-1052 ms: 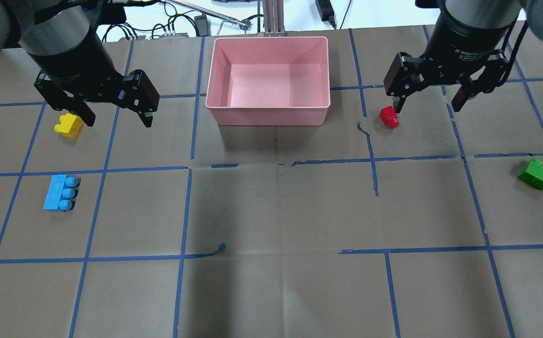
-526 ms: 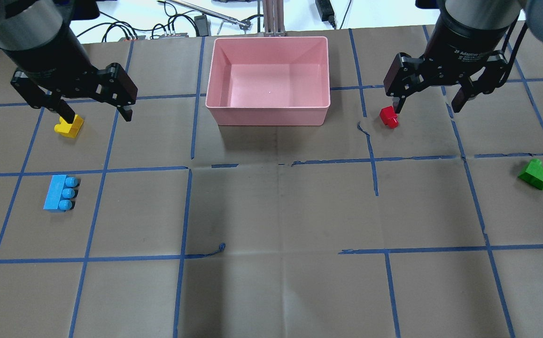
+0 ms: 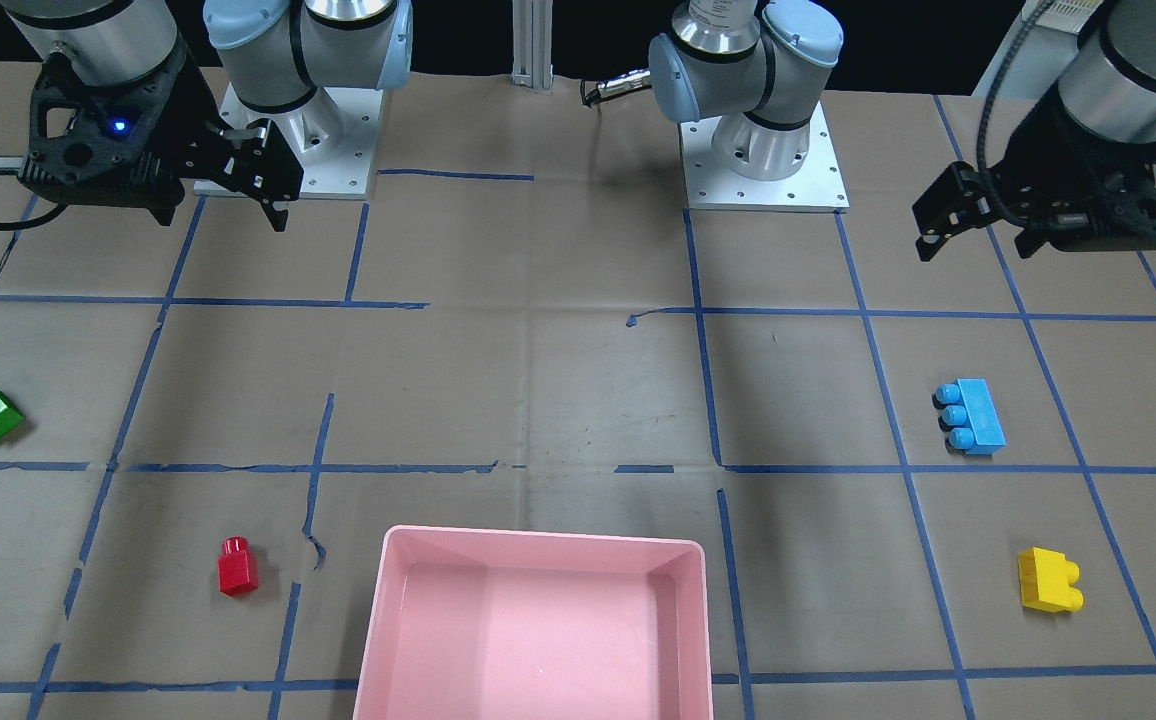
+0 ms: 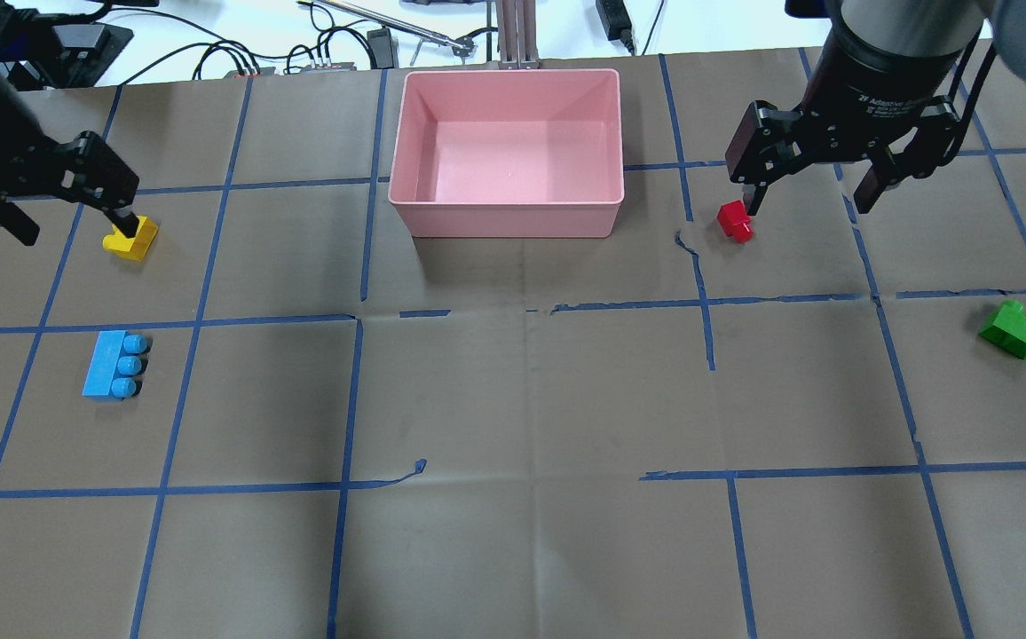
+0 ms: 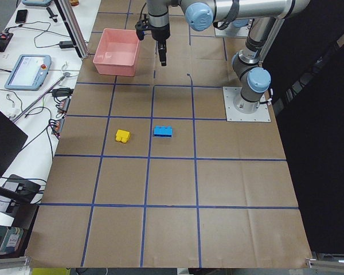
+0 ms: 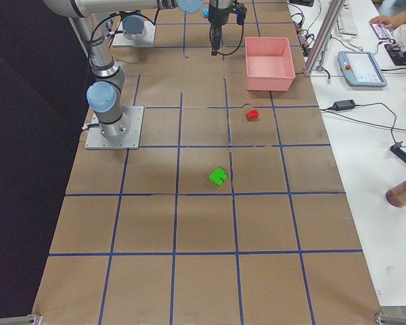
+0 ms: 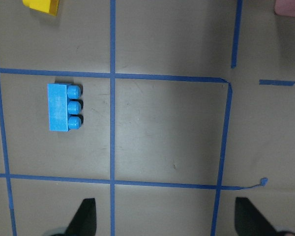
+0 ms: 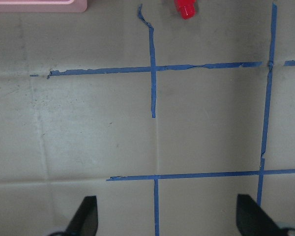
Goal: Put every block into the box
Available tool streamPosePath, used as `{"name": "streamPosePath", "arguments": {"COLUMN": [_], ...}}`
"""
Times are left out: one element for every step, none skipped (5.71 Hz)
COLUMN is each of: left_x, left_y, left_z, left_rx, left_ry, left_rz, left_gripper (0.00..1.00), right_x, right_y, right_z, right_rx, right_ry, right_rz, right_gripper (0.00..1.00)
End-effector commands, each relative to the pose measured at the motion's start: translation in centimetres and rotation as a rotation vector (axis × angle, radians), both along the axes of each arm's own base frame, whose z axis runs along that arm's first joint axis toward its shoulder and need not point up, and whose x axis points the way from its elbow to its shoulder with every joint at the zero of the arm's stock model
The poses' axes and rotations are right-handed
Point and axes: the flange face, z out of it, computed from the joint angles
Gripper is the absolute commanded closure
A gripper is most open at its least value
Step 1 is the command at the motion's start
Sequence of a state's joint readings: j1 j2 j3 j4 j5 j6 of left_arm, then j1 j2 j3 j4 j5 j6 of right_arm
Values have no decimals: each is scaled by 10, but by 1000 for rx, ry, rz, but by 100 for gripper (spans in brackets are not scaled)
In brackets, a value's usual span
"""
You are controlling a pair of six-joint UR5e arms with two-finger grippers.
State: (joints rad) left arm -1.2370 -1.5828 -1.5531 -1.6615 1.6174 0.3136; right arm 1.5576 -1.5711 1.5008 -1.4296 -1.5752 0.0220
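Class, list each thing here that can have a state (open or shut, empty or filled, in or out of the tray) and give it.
shallow pink plastic tray: empty
green studded plastic brick: outside the tray
tiny red plastic brick: outside the tray
long blue three-stud plastic brick: on its side, outside the tray
yellow two-stud plastic brick: outside the tray
left gripper: open, holding nothing
right gripper: open, holding nothing

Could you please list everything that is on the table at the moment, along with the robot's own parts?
box: one, pink, far middle, empty
yellow block: one, yellow, left of the box
blue block: one, blue, three studs, left side, nearer the robot
red block: one, red, just right of the box
green block: one, green, far right
table: one, brown paper with blue tape grid
left gripper: one, black, open, left side
right gripper: one, black, open, right side
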Motion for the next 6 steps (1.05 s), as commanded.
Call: {"name": "streamPosePath", "arguments": {"left_x": [74,120,150,161,155,165], "left_y": [-18,-32,-40,-49,-36,-29], "left_z": [-61,-93,-130,-162,-196,-226], "left_rx": [21,-10,6,7,32,28], "left_ry": [29,25,46,52,67,65], "left_rz": [-85,-88,-96,-120,-118,-99], "left_gripper": [0,0,0,0,1,0], "right_x": [-38,-77,-127,-199,-267,-329], "right_y": [-10,-16,-22,-28,-29,-31], "right_z": [-2,-1,-5,-12,-26,-48], "right_rx": [1,-4,-5,-21,-18,-25], "right_ry": [0,-5,-8,-3,12,20], "right_rz": [29,17,-50,-183,-299,-405], "right_gripper": [0,0,0,0,0,0]}}
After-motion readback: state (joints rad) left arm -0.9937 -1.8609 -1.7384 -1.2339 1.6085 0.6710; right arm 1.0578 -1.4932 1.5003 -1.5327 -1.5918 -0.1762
